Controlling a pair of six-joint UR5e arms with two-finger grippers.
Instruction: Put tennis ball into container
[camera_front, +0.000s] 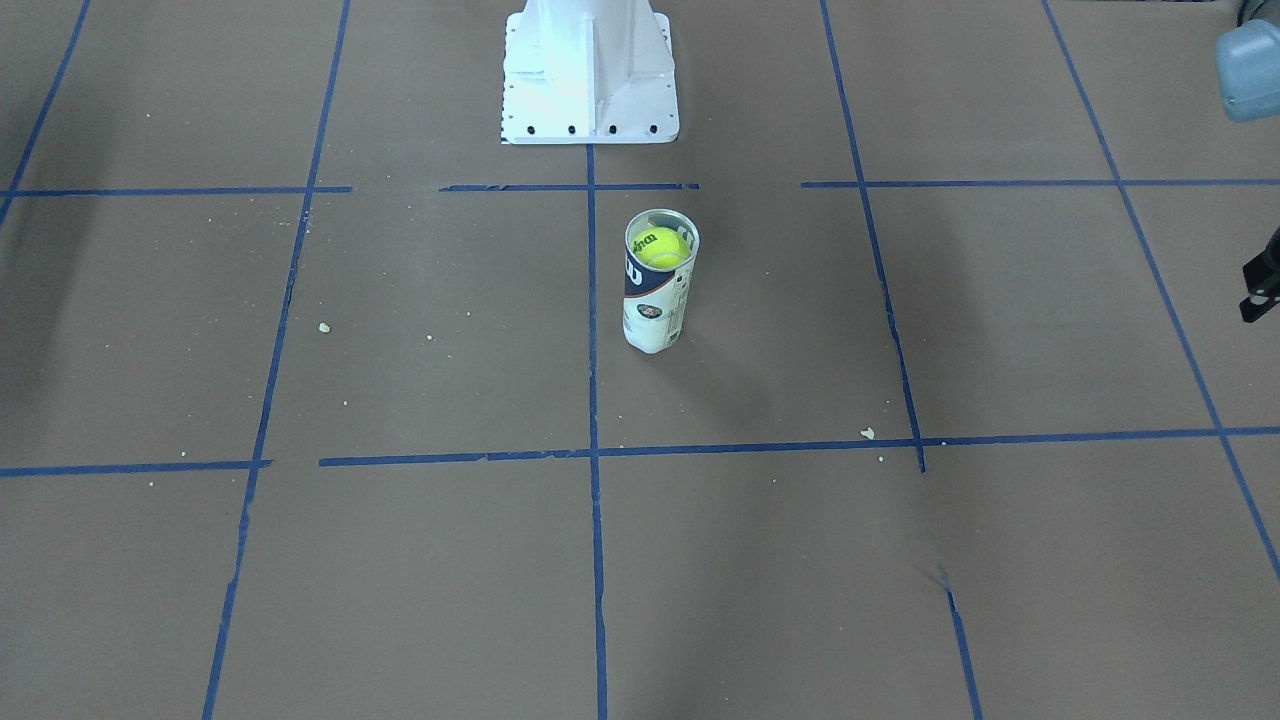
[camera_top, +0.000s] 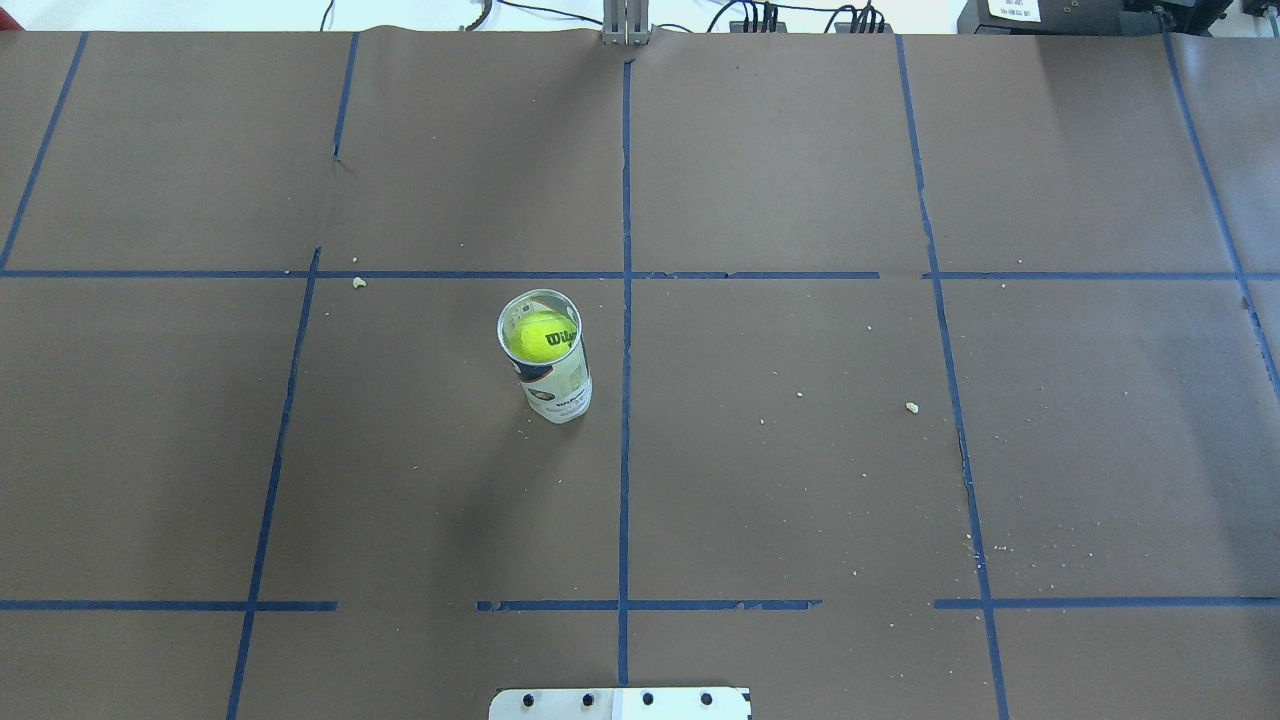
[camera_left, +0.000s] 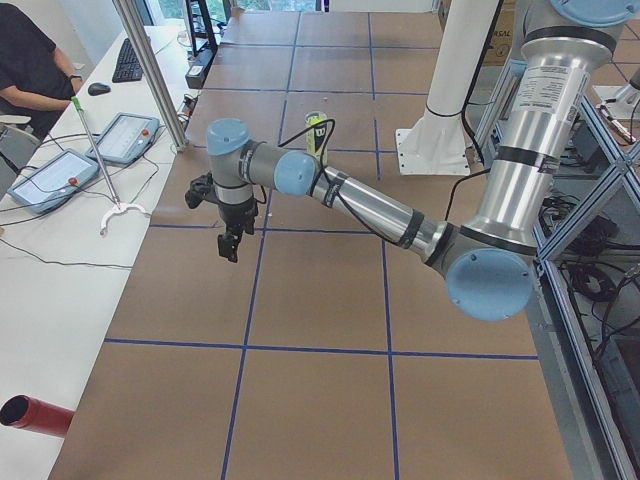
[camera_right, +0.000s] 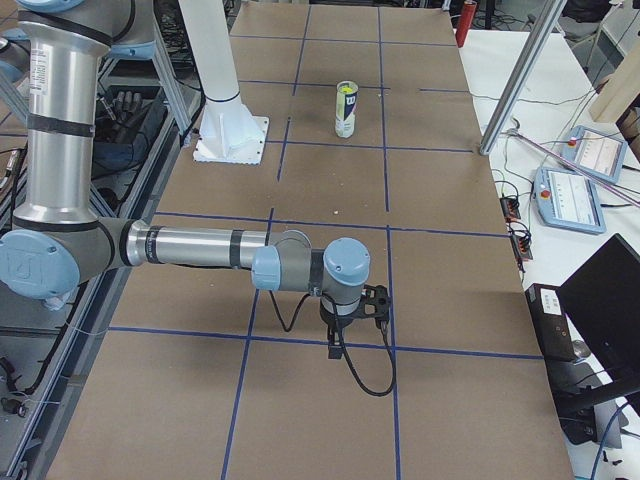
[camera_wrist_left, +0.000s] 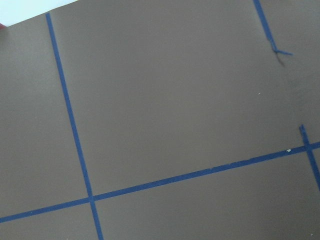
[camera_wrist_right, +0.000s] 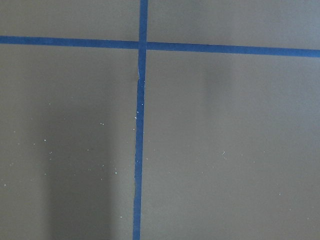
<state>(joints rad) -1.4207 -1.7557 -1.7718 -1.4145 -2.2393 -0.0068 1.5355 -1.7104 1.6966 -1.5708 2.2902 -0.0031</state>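
The container (camera_front: 657, 310) stands upright on the brown surface (camera_top: 800, 480), inside a square marked out by blue tape (camera_top: 625, 450) and just beside the tape line that runs down the middle, on the robot's left side of it. The tennis ball (camera_front: 662, 247) sits inside the container, just below the open rim, with its black logo facing up in the overhead view. Nothing touches the container. The white pedestal base (camera_front: 588, 70) stands behind it, at the robot's edge of the surface, with bare brown paper between them. The left pincer (camera_left: 232, 245) hangs above the surface with its fingers pointing down, well apart from the container and towards the operators' side. It is open. The right pincer (camera_right: 338, 345) also points down over a tape crossing at the robot's right end, far from the container, and whether it is open or closed cannot be told. Both wrist cameras show brown paper and tape lines, and the left one also a white edge and a bit of red in its top left corner. A few pale crumbs (camera_top: 911, 407) lie scattered on the surface.
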